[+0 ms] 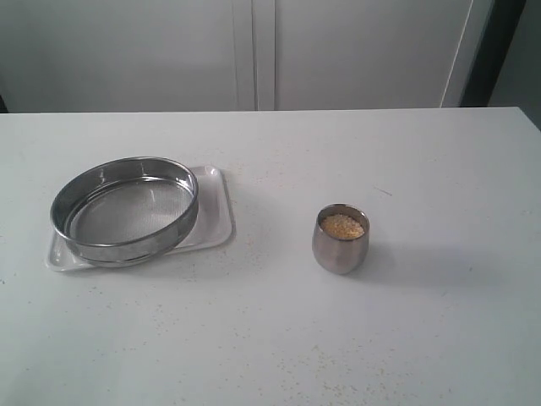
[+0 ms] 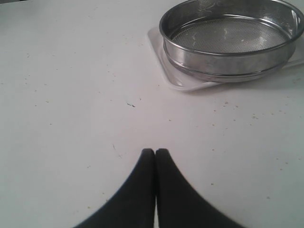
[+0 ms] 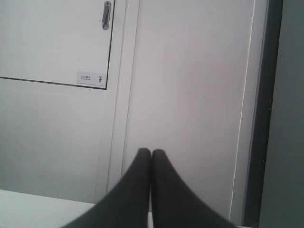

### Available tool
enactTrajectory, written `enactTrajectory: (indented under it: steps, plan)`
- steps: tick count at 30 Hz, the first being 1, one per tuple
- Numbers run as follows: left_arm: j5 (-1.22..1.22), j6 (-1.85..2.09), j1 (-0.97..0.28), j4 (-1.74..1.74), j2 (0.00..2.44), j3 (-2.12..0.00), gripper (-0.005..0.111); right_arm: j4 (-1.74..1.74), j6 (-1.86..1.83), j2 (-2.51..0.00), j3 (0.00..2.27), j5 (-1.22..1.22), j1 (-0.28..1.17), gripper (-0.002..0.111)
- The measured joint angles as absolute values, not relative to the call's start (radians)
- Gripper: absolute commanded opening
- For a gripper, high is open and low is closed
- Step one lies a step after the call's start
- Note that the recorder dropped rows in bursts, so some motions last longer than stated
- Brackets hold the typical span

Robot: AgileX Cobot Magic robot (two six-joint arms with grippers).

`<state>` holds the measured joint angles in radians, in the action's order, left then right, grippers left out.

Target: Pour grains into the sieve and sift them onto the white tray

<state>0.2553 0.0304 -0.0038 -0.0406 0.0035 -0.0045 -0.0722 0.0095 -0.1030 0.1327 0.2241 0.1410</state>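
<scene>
Sitting on the white tray (image 1: 216,207) at the left of the table (image 1: 423,152) in the ext. view is the sieve (image 1: 127,211); the tray's corner sticks out past the ring on the right. Well apart to the right stands a small steel cup (image 1: 340,251), upright, w/ the grains (image 1: 342,225) filling it nearly to the rim. A few loose specks (image 1: 330,372) dot the tabletop nr the front edge. L wrist view: left gripper (image 2: 155,153) has its fingers pressed together, gripping nothing, over the table, w/ sieve + tray ahead. R wrist view: right gripper (image 3: 151,153) is likewise closed and empty, facing a cabinet door (image 3: 190,95) w/ handle (image 3: 106,15) and small label (image 3: 91,79).
</scene>
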Motion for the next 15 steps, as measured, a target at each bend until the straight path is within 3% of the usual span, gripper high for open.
enactTrajectory:
  steps: [15]
  plan:
    - [0.255, 0.03, -0.004, -0.041, 0.004, -0.005, 0.0, -0.083, 0.069, -0.726, 0.229, 0.651, 0.141, 0.0]
